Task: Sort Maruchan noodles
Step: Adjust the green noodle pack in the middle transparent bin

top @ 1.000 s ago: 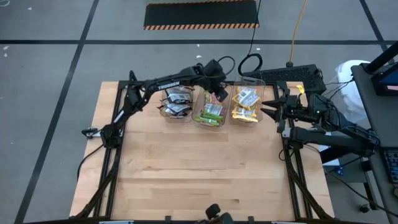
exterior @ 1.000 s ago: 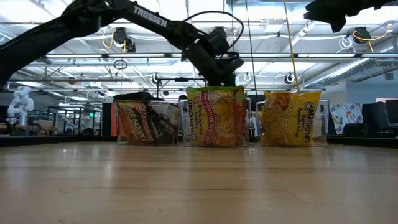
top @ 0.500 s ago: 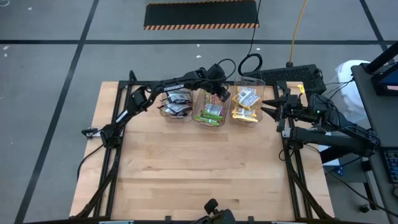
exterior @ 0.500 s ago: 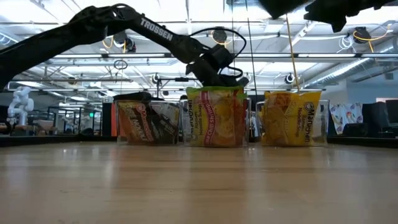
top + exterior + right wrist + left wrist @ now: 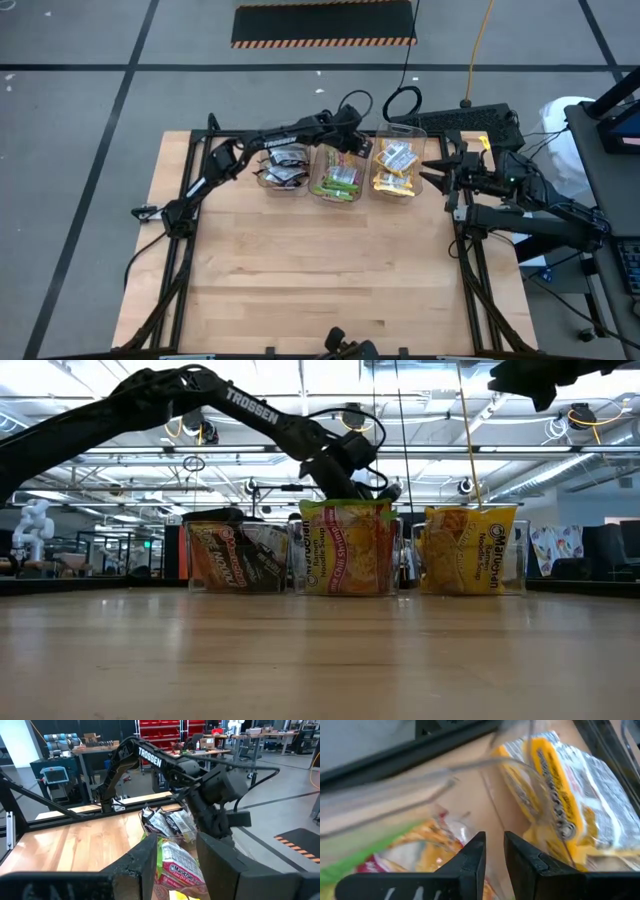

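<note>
three clear plastic bins stand in a row at the table's far edge: black ramen packets (image 5: 284,166), lime-green ramen packets (image 5: 338,181), yellow ramen packets (image 5: 394,168); packet counts are unreadable. left gripper (image 5: 357,143) hangs over the middle bin, fingers narrowly apart, empty. right gripper (image 5: 430,172) waits beside the yellow bin, fingers spread.

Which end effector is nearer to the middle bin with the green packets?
Left. The left end effector hovers over the middle bin. The right end effector waits beyond the yellow bin.

Black jointed arms — white "TROSSEN" lettering; looping black cables.
</note>
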Available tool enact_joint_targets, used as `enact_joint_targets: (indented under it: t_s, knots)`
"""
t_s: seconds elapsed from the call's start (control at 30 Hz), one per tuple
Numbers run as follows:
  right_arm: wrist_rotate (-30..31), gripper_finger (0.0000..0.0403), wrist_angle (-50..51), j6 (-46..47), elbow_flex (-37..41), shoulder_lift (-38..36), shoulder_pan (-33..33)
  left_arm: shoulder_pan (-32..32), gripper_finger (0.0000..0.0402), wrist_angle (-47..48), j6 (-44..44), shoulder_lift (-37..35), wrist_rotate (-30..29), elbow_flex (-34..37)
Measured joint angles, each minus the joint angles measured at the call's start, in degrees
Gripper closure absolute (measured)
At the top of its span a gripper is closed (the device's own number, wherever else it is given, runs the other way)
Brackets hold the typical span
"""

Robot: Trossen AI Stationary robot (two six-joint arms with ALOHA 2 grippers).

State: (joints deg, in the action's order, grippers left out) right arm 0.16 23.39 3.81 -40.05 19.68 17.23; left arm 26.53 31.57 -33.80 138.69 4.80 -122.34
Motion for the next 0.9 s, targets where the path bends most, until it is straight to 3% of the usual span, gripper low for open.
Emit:
enact_joint_targets:
  t_s: [0.3, 0.53, 0.9]
  knots:
    - [0.0, 0.0271, -2.4, -0.4, 0.0, 0.0, 0.0, -0.8, 0.0329, 3.2, -1.3, 0.0, -1.5, 0.0]
    - [0.0, 0.0271, -2.4, -0.4, 0.0, 0.0, 0.0, -0.8, 0.0353, 3.0, -4.1, 0.0, -4.5, 0.0]
    - [0.0, 0.0271, -2.4, -0.4, 0.0, 0.0, 0.0, 0.4, 0.0362, -2.7, -10.5, 0.0, -3.5, 0.0]
